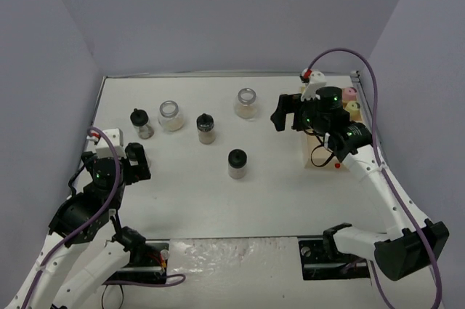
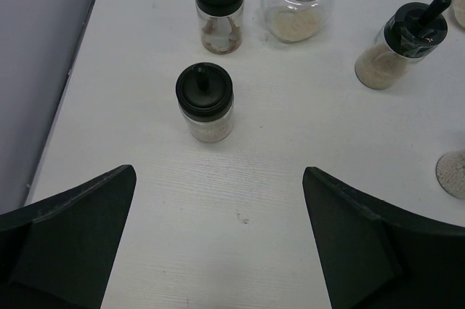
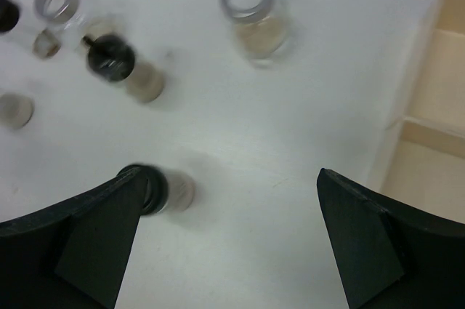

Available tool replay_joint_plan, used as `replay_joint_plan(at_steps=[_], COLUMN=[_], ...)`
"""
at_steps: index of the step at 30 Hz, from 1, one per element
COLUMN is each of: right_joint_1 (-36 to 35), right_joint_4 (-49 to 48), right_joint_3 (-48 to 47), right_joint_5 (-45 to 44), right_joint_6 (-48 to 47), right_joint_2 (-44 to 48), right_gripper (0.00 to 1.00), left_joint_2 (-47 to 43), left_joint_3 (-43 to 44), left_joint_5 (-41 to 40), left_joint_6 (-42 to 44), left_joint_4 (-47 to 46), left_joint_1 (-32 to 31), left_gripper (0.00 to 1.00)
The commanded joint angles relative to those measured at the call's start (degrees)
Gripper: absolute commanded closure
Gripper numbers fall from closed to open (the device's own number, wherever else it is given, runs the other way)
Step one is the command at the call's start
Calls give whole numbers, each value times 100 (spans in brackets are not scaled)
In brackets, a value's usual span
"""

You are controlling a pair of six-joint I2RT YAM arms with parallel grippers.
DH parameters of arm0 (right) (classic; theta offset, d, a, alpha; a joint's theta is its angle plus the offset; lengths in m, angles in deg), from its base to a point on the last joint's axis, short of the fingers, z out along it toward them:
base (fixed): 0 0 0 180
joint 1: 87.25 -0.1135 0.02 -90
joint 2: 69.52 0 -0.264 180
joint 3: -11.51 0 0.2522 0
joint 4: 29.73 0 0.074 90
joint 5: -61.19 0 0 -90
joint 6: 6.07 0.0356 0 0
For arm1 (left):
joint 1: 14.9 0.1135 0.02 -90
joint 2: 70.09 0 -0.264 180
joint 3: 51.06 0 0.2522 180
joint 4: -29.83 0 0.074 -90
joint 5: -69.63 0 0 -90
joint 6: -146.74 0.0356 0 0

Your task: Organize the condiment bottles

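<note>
left hand (image 2: 218, 178): released, jaws spread wide with nothing between them; it hangs over the bench (image 1: 182, 200) on the side well apart from the tray (image 3: 436, 113).
near jar (image 2: 205, 102): black cap, pale powder. It stands upright just ahead of the left hand's gap, touches neither finger, and is well apart from the tray.
tan jar (image 2: 218, 5): black cap, brownish powder, upright beyond the near jar and about as far from the tray.
left silver jar (image 2: 298, 0): wide, silver rim, open mouth, pale powder. It stands just beside the tan jar on its tray side, with a thin gap between them.
mid jar (image 2: 403, 41): black cap with a stub knob, pale powder; nearer the tray than the left silver jar.
right hand (image 3: 229, 178): released and empty, over the bench just left of the tray; its wrist view is blurred.
lone jar (image 1: 237, 163): black cap, upright, left of the tray and apart from the right hand in the top view.
right silver jar (image 1: 247, 102): wide, silver rim, pale powder; left of the tray, level with its far end.
pink jar (image 1: 350, 93): in the tray's far end; the arm hides which compartment.
yellow jar (image 1: 354, 107): in the tray, just beside the pink jar.
tray: pale wood with dividers, at the bench's right edge, largely under the right arm.
</note>
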Motion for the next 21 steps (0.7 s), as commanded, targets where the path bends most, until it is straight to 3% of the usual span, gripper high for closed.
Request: replay_joint_plan(at_steps=[1,11,21], right_joint_1=[-1170,-2754,-3117], right_joint_4=[-276,-825,-1215], right_joint_3=[656,1308,1092], right_joint_5=[260,121,-341], right_joint_6=[-209,-645,-863], right_joint_2=[460,210,-932], right_gripper=[0,0,1], left_joint_2=[34,155,220], left_joint_3=[69,74,82], left_joint_5=[-3,-39,-104], left_joint_6=[80,71,54], left_joint_4=[-302,-271,-224], left_joint_1=[62,67,67], left_gripper=[3,3,3])
